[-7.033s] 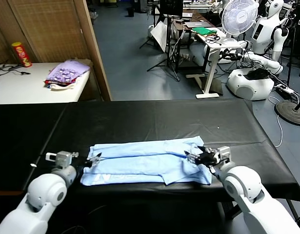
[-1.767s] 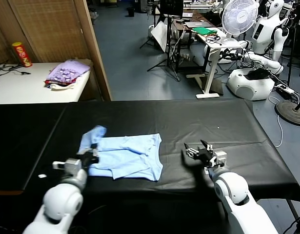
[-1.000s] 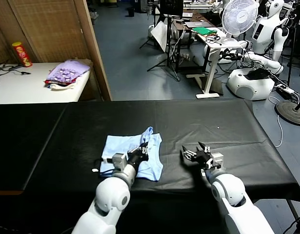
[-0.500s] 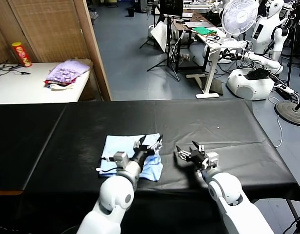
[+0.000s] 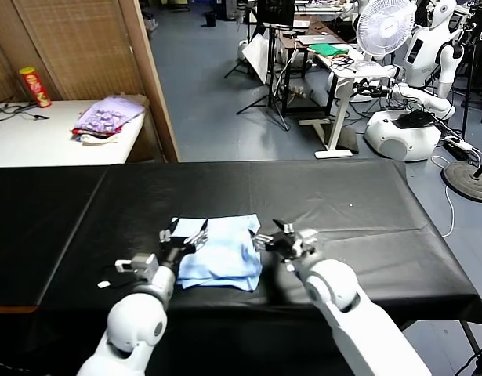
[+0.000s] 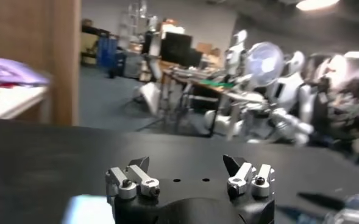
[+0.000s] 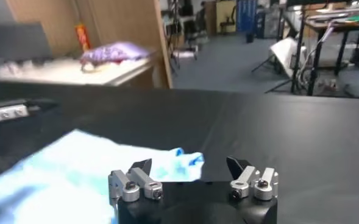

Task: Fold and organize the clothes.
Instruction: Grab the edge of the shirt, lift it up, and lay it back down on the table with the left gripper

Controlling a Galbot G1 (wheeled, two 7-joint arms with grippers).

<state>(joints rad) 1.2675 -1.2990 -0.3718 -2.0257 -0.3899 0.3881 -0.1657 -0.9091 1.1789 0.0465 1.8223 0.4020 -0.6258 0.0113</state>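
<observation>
While its fingers stand spread with nothing between them, the left hand [image 5: 180,237] sits well above the black tabletop [image 5: 366,204] at the left edge of the pale blue T-shirt [image 5: 222,257], its fingertips above the cloth's near-left corner. In the left wrist view the same left hand [image 6: 189,172] shows two finger pairs set well apart, bare dark tabletop [image 6: 57,158] ahead of them and a blurred pale patch of the T-shirt [image 6: 86,212] just beside one finger pair.

The right hand [image 5: 284,237] is likewise released, fingers apart and gripping nothing, just off the T-shirt's right edge and facing it. From the right wrist view, the right hand [image 7: 191,172] looks across the T-shirt [image 7: 75,167], which lies folded into a compact, roughly square bundle directly ahead of the fingers, one small corner curling up beside them.

The T-shirt lies flat on the tabletop between the two hands, nearer the front edge than the back.

Well beyond the left hand, on a separate white table [image 5: 37,141], lies a purple patterned cloth heap [image 5: 107,116] and, farther off, a red and yellow can [image 5: 34,86].
</observation>
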